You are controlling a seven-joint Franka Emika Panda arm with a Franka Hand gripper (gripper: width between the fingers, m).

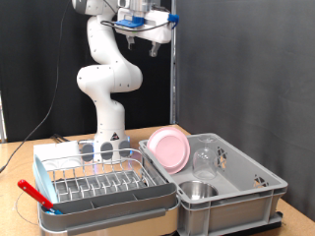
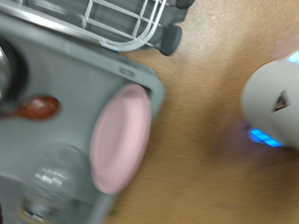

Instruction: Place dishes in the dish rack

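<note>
Leaning in grey crate (image 1: 258, 187): pink plate (image 1: 169, 149).

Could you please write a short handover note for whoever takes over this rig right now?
Gripper: raised high above the table, holding nothing; it is open.
Plate: pink, leaning on edge against the wall of the grey crate; also seen in the wrist view.
Bowl: steel, on the crate floor.
Glass: clear, in the crate beside the plate.
Rack: at the exterior view's left, beside the crate; a light blue plate in it, at the left. A red utensil lies at its left edge.
Done: the light blue plate is the only dish in the rack.
Left: plate, bowl and glass.
</note>
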